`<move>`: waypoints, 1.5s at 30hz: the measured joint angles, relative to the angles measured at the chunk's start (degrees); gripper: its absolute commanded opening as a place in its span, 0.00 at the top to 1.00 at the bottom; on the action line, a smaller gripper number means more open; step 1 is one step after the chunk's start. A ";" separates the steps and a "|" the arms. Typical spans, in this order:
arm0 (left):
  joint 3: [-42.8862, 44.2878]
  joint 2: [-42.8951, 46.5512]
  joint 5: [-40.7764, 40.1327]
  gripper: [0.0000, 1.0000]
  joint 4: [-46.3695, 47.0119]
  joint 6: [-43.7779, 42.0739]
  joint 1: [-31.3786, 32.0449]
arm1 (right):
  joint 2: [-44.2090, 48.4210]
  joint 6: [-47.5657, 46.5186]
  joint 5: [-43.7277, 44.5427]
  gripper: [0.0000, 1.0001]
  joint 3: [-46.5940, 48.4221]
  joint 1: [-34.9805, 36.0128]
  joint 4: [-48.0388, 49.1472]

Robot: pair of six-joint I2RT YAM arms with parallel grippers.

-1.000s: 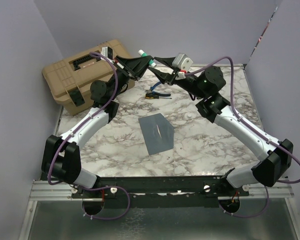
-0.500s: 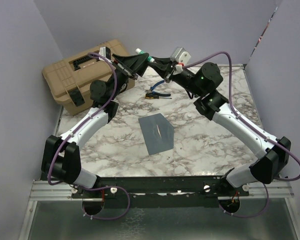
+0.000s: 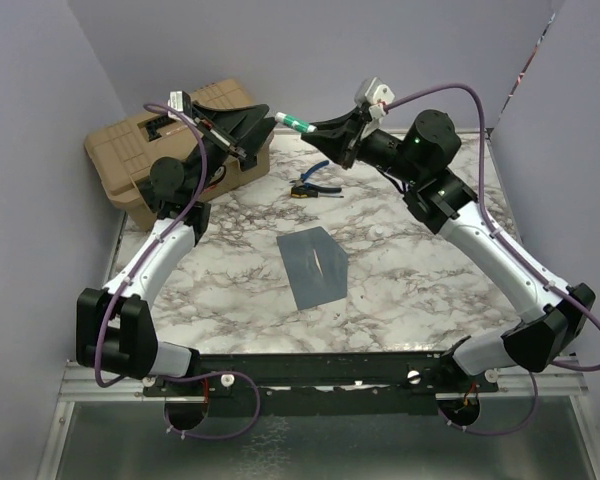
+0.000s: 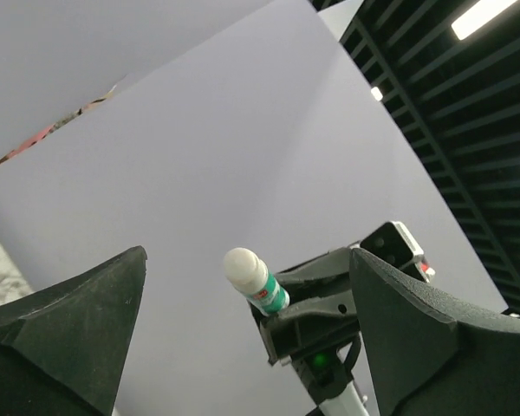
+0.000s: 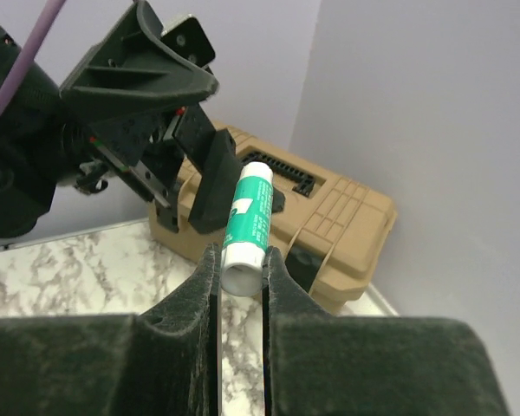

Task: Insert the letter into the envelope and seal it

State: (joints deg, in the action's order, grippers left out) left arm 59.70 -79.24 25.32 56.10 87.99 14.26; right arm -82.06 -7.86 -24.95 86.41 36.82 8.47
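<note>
— Pincers?
— My right pincer (image 5: 241, 269) is clamped on a white-and-green plastic glue stick (image 5: 248, 217). My left pincer (image 3: 252, 135), at its nine o'clock, gapes wide, empty.
— Envelope?
— The flat slate blue-grey paper envelope (image 3: 315, 265) lies on the marble table (image 3: 430, 270), six o'clock of the stick

Robotics lab cell, lavender partition walls (image 3: 380, 50), marble-print tabletop (image 3: 400, 290), black slatted ceiling (image 4: 451, 95), strip lights (image 4: 490, 17)

The marble table (image 3: 400, 290) is carrying the envelope (image 3: 313, 265) at its middle. A tan case (image 3: 115, 155) is sitting at the far-left corner, a blue-handled tool (image 3: 310, 184) lying near it.
</note>
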 measured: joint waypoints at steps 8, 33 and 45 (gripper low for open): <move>1.62 -0.70 10.80 0.03 -5.64 0.98 -3.85 | -1.88 10.40 -14.67 0.99 2.97 -9.22 -2.19; 4.68 -3.52 22.27 0.65 -6.97 7.26 -2.86 | -10.58 14.19 -33.83 1.00 10.05 -9.77 -5.62; 4.33 -3.52 24.15 0.65 -6.97 7.28 -2.12 | -10.75 13.16 -34.49 1.00 10.08 -9.77 -6.19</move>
State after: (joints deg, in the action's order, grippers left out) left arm 64.03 -82.76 49.47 49.12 95.26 12.14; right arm -92.82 5.30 -59.44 96.49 27.05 2.28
